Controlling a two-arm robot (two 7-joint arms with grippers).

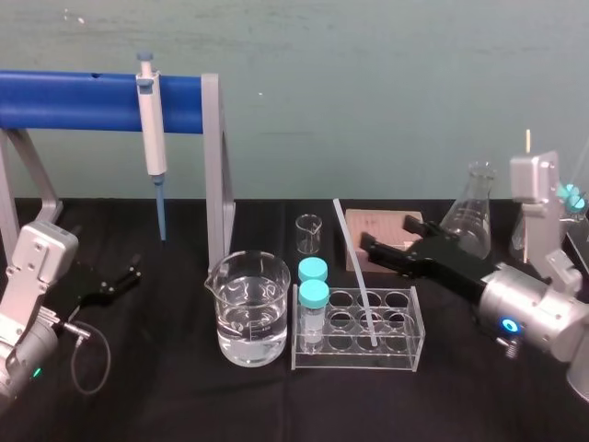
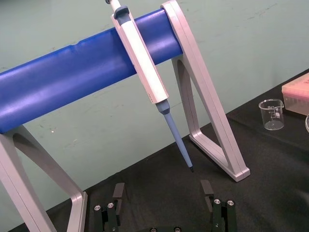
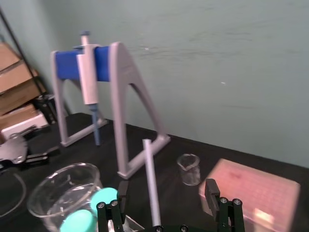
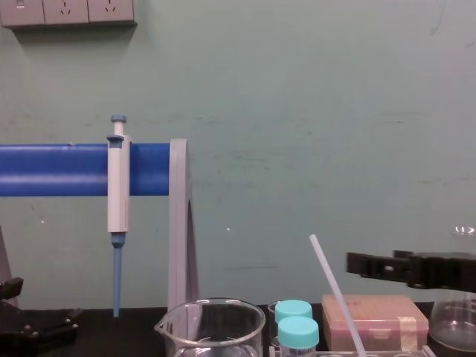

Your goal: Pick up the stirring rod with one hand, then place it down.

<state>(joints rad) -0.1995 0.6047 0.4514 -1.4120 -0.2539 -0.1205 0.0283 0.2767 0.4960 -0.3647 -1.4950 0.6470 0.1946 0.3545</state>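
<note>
Pale green wall at the back, black cloth-covered table in front of me. On it stands a clear plastic tube rack. The long, thin, whitish translucent stirring rod leans in one of its empty wells, with its lower end down in the rack and its upper end tilted back and to my left, free in the air. A clear glass beaker of water sits just left of the rack.

My right gripper, black and angular, hovers over the back of the rack, spread wide and holding nothing. In the right wrist view the rod lines up with the gap between its fingers, nearer one of them. From the head view I judge the tips to be just short of the rod, not touching. The left gripper is parked at the table's left side, also spread apart and empty.

I expect the rod to be light, stiff and slippery, and brittle if it is glass. I'd take it on the bare upper part above the rack and close gently and squarely. Then I'd lift along its lean so the lower end doesn't lever against the well.
</note>
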